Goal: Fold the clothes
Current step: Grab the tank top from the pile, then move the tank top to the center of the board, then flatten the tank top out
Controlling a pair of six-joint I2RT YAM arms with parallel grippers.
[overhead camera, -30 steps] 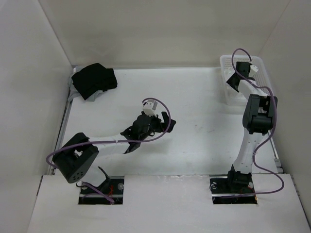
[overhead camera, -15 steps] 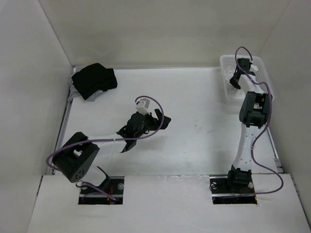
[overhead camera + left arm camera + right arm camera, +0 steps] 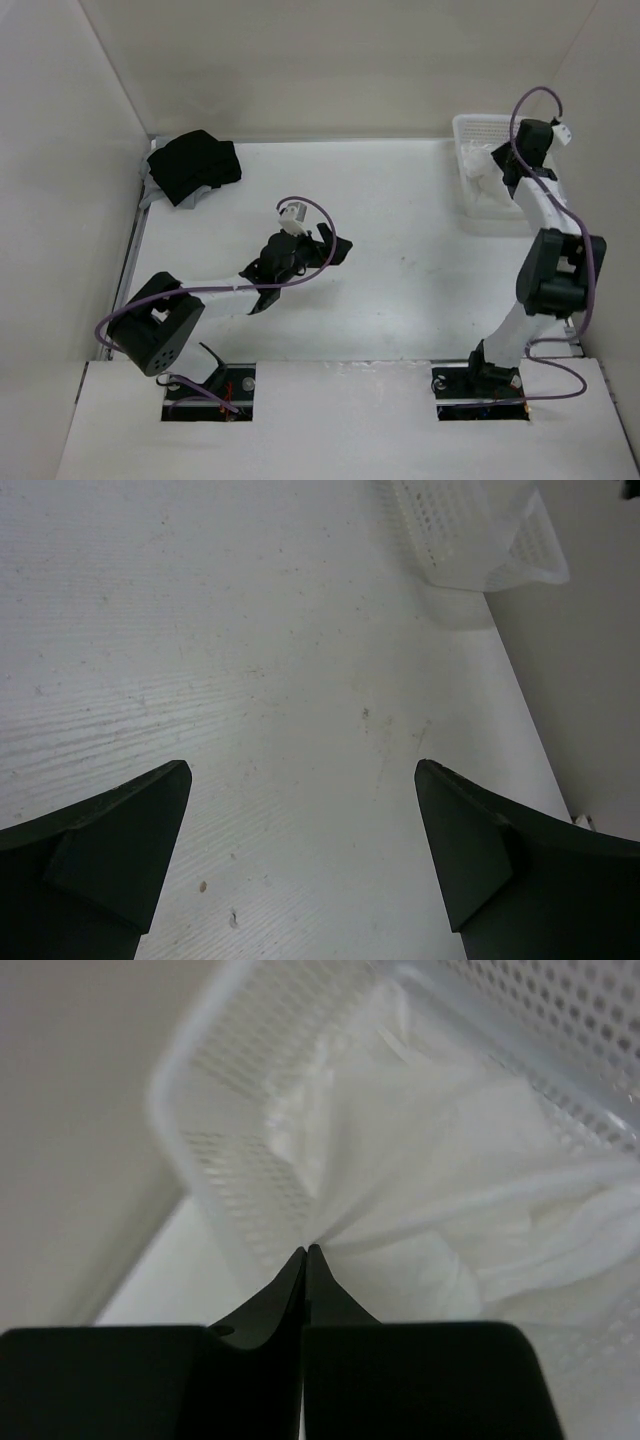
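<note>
The clothes (image 3: 430,1170) are a thin white wrinkled garment lying in the white basket (image 3: 205,1045) at the table's far right corner. My right gripper (image 3: 307,1248) is shut on a pinch of this fabric, and folds fan out taut from its tips. From above, the right gripper (image 3: 499,159) hangs over the basket (image 3: 468,124) with the clothes (image 3: 476,166) bunched beside it. Over the middle of the table, my left gripper (image 3: 335,247) stands open and holds nothing. The left wrist view shows the left gripper (image 3: 300,772) wide apart above bare tabletop.
A black cloth bundle (image 3: 193,166) lies at the far left corner. The basket (image 3: 470,550) shows at the top right of the left wrist view, against the right wall. White walls enclose the table on three sides.
My right gripper has closed on the white fabric in the basket, and its arm has swung out to the right. The left arm drew back slightly left, then stayed put.
</note>
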